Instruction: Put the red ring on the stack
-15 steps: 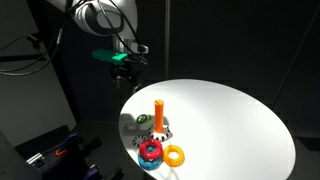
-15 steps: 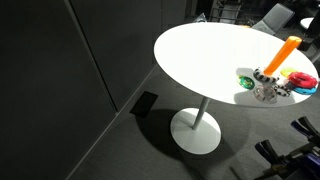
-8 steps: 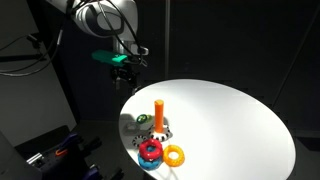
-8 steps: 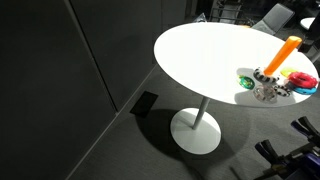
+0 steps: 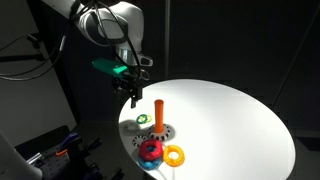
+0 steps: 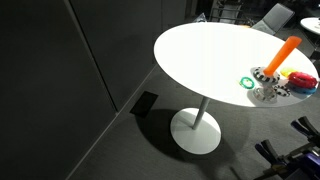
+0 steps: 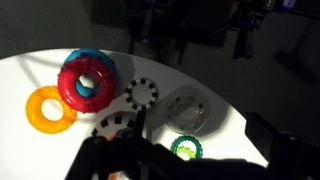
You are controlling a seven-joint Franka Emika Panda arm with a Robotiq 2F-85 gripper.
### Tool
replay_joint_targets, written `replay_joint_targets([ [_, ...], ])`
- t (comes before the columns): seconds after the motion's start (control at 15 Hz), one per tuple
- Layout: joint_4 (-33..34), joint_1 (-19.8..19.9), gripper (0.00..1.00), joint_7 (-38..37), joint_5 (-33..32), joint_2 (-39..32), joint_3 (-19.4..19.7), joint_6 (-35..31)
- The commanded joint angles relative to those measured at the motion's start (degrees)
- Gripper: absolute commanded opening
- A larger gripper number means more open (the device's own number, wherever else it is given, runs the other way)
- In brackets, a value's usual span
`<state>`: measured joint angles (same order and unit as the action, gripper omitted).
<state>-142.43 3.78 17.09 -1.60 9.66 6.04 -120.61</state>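
The red ring (image 5: pixel 150 150) has a bumpy rim and lies on a blue ring near the table's front edge. It also shows in the wrist view (image 7: pixel 87 82) and in an exterior view (image 6: pixel 300 81). The stack (image 5: pixel 158 112) is an upright orange peg on a black-and-white base; in an exterior view (image 6: pixel 286 53) it stands at the right. I cannot make out the peg in the wrist view. My gripper (image 5: pixel 135 92) hangs open and empty above the table's edge, left of the peg. Its fingers (image 7: pixel 190 165) frame the bottom of the wrist view.
A bumpy orange-yellow ring (image 5: pixel 174 155) lies beside the red ring. A small green ring (image 5: pixel 141 119) lies next to the peg's base. The round white table (image 5: pixel 230 120) stands on a pedestal (image 6: pixel 197 130). A clear disc (image 7: pixel 185 110) lies near the green ring (image 7: pixel 185 148).
My gripper has moved down and to the right, toward the table's edge and the peg. The rings and the peg have not moved.
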Motion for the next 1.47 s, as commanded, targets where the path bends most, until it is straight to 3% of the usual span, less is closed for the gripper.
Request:
replay_joint_targets([
  [0.0,-2.07,1.87,1.00,-0.76,-3.93,-0.33,1.08,-2.68],
  [0.47,-5.70,3.31,1.00,-3.79,-13.82,-3.73,1.02,-12.97],
  [0.73,-7.37,3.63,1.00,-4.85,-16.35,-6.08,1.48,-17.61],
  [1.4,-11.23,6.73,1.00,-0.21,-9.48,-11.21,4.82,-30.91],
])
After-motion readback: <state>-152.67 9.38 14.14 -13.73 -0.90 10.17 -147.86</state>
